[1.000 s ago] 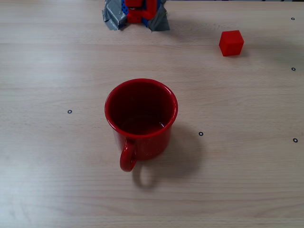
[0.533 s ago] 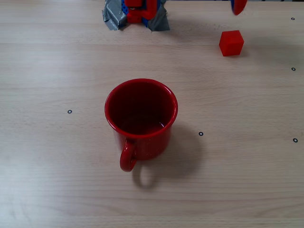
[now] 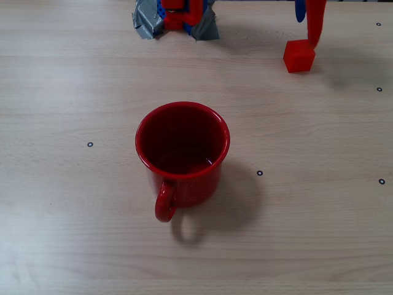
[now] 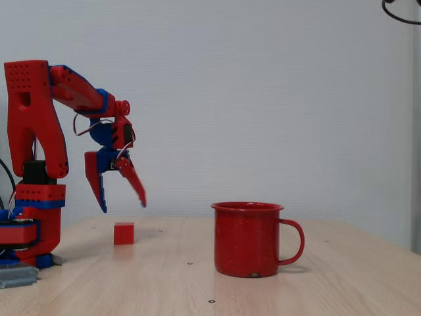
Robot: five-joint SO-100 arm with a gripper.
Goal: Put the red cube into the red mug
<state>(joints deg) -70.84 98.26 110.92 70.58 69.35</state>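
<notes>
The tool [image 4: 122, 197] hangs with its jaws spread apart and nothing between them, fingers pointing down, tips above the cube [image 4: 123, 233] and clear of it. In the overhead fixed view its red finger [image 3: 316, 23] comes down just behind the cube [image 3: 299, 56], with a blue finger [image 3: 299, 10] at the top edge. The cube sits on the counter [image 3: 73, 80], well apart from the mug [image 3: 182, 155]. The mug [image 4: 248, 238] stands upright mid-counter, nothing visible inside. The arm's base [image 3: 177, 17] is taped down.

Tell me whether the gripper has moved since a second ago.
Yes. In the overhead fixed view the gripper has come down into frame toward the unmoved red cube.
</notes>
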